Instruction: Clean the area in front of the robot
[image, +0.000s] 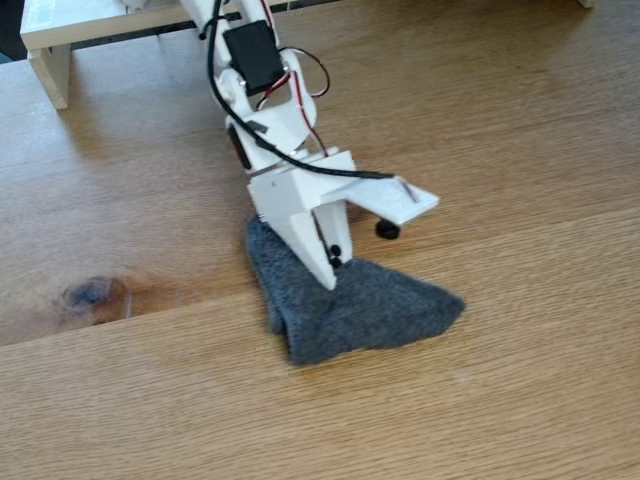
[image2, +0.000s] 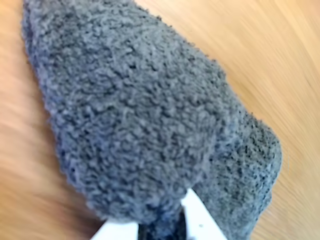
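Dark grey fleece, nubbly and limp, is what the pincer (image: 333, 268) has its tips in: a folded cloth (image: 350, 305) lying flat on the oak surface (image: 520, 400), spread out below and to the right of the pincer's white fingers in the fixed view. The tips come down on the cloth's upper middle, with a fold of it bunched at the pincer. From how the fabric gathers there in the wrist view I would judge the pincer nearly closed and pinching the cloth (image2: 135, 115), though the fingertips themselves are buried in the pile.

The cloth looks light and floppy. It will drag and crumple rather than slide as one piece, so a hold on the thick folded part, as here, seems the sensible one. It should also grip the wood enough to wipe it.

The fixed view gives the whole picture: the white arm (image: 270, 120) reaching down from behind, the dark knot (image: 92, 293) in the wood far to the pincer's left, and the white board (image: 90, 30) up behind it. The wrist view gives the looped texture close up, the doubled layer to the right, and wood blurred around the cloth.
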